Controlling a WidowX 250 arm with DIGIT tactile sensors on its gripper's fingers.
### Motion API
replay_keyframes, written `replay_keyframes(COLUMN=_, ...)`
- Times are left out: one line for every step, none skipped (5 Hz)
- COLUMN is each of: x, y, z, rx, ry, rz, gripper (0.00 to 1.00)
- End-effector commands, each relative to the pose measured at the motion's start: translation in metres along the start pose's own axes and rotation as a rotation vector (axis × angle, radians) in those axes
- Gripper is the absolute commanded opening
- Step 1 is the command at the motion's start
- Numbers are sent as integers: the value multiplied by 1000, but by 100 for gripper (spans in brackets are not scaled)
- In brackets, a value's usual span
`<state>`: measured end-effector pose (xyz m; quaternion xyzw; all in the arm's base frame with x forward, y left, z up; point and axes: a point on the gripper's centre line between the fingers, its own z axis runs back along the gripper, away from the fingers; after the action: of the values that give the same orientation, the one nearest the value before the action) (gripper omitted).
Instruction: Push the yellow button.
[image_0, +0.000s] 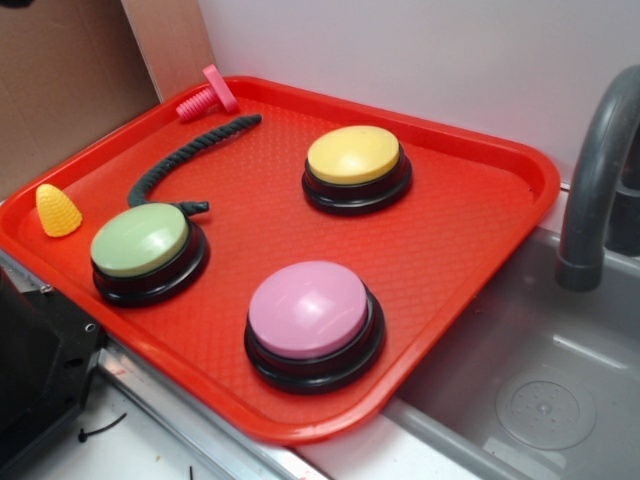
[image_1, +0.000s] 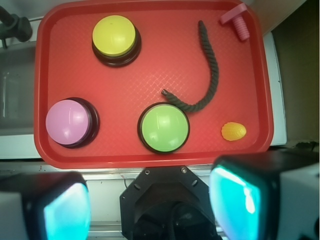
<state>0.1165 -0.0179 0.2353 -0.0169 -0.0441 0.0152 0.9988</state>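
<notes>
The yellow button (image_0: 353, 155) (image_1: 114, 35), a domed yellow top on a black round base, stands at the far side of the red tray (image_0: 480, 230) (image_1: 65, 65). In the wrist view it lies at the upper left, far from my gripper (image_1: 150, 210). The gripper is open, hanging high over the robot's black base (image_1: 165, 200), short of the tray's near rim. Nothing sits between its teal pads (image_1: 235, 202). The exterior view does not show the gripper.
On the tray also stand a green button (image_0: 140, 240) (image_1: 163, 127) and a pink button (image_0: 308, 309) (image_1: 68, 122). With them lie a dark rope (image_0: 185, 155) (image_1: 212, 75), a pink bolt (image_0: 210, 95) (image_1: 237, 19) and a small yellow cone (image_0: 57, 211) (image_1: 233, 131). A grey sink (image_0: 540, 380) with a faucet (image_0: 595, 180) lies to the right.
</notes>
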Motion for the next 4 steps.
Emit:
replay_keyframes(x=0, y=0, z=0, rx=0, ry=0, rz=0, gripper=100)
replay_keyframes(x=46, y=-22, z=-46, rx=62, ry=-21, rz=-58, gripper=100)
replay_keyframes(x=98, y=-27, z=-84, rx=23, ry=-167, rz=6, gripper=100)
replay_keyframes(x=144, y=-27, z=-118, rx=-65, ry=-188, rz=-2, gripper=100)
